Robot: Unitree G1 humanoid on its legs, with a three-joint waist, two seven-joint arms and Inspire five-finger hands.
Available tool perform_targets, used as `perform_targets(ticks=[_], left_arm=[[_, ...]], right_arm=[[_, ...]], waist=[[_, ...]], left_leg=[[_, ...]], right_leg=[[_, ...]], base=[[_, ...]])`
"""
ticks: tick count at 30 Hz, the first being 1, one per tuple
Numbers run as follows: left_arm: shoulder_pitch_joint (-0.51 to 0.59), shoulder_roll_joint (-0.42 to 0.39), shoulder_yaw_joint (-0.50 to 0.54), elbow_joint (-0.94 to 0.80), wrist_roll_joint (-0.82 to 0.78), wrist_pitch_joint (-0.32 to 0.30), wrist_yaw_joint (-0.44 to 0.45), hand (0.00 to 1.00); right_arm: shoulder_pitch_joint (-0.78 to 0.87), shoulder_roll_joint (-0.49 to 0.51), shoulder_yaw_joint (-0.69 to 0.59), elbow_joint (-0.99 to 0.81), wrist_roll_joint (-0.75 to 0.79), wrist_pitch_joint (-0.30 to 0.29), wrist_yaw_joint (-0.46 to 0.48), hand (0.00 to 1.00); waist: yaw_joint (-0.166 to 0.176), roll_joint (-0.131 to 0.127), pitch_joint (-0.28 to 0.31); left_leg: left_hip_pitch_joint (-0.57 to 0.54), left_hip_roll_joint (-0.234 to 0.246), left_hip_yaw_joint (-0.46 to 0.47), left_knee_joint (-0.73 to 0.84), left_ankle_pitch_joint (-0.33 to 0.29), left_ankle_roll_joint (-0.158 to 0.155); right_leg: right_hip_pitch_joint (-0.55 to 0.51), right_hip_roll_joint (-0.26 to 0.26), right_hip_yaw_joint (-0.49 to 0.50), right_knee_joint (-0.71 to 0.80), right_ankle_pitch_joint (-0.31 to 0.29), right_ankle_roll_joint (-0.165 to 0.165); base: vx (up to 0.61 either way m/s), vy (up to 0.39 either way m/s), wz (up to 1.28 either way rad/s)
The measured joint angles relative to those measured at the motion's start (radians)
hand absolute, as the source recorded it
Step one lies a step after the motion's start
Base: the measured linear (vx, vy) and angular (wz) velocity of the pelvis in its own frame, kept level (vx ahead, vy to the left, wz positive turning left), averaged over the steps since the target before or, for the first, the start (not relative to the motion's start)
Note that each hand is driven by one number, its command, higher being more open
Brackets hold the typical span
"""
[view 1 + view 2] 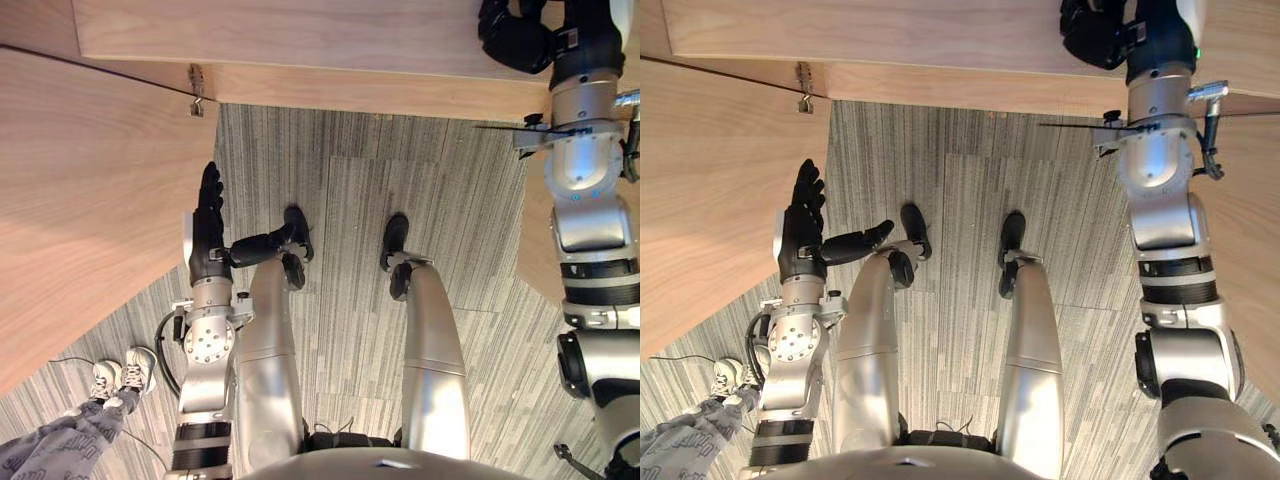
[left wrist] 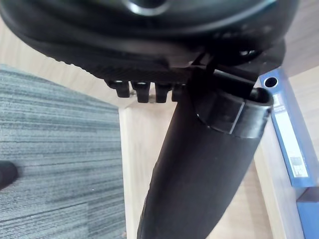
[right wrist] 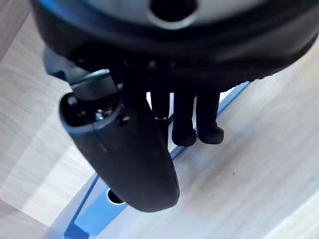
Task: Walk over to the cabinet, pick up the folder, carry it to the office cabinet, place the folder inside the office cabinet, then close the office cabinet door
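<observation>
Left hand [image 1: 208,238] low on a forearm pointing toward the cabinet [image 1: 300,40], just beside its open door [image 1: 80,200]. Fingers straight and close together, thumb stuck out sideways, nothing in it. Right hand [image 1: 515,35] raised high on a reaching arm, over the cabinet's wood on the side away from the door. From its own wrist: fingers [image 3: 184,124] drooping loosely toward a blue folder [image 3: 89,214], thumb apart from them, nothing clamped. Touching the folder's edge or just clear of it, cannot tell. Folder resting on the cabinet's pale wood, round hole near the spine's end. Left wrist view catches that blue spine too, on wood beyond the thumb. Head views add a hinge [image 1: 197,92] at the door's root, grey carpet [image 1: 350,200] before the cabinet, and a person's shoes [image 1: 120,375] on it by the door.
</observation>
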Motion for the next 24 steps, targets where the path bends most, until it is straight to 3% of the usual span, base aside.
perform_targets(ticks=[14,20,24], left_arm=[[0.014,-0.003,-0.004,-0.023,-0.030,0.000,0.018,1.00],[0.012,-0.008,-0.006,-0.010,-0.030,0.001,0.035,1.00],[-0.079,-0.014,-0.005,0.098,-0.027,0.030,0.063,1.00]], right_arm=[[-0.100,0.017,-0.011,0.095,0.045,0.006,-0.039,0.00],[-0.106,0.048,-0.029,0.102,0.120,0.046,-0.108,0.00],[-0.034,0.120,-0.068,0.043,0.118,0.055,-0.135,0.00]], waist=[[-0.027,0.002,0.001],[-0.028,0.002,0.001],[-0.028,0.001,0.001]], left_leg=[[-0.031,-0.026,-0.020,-0.038,0.052,0.003],[-0.033,-0.025,-0.021,-0.033,0.062,0.006],[-0.010,-0.015,-0.022,-0.012,0.058,0.002]], right_leg=[[-0.026,-0.024,-0.026,-0.005,0.016,0.000],[-0.027,-0.024,-0.027,-0.001,0.025,-0.001],[0.002,-0.017,-0.028,0.005,0.025,-0.001]], base=[[-0.05,0.017,0.08],[-0.05,0.012,0.00],[-0.02,0.013,-0.04]])
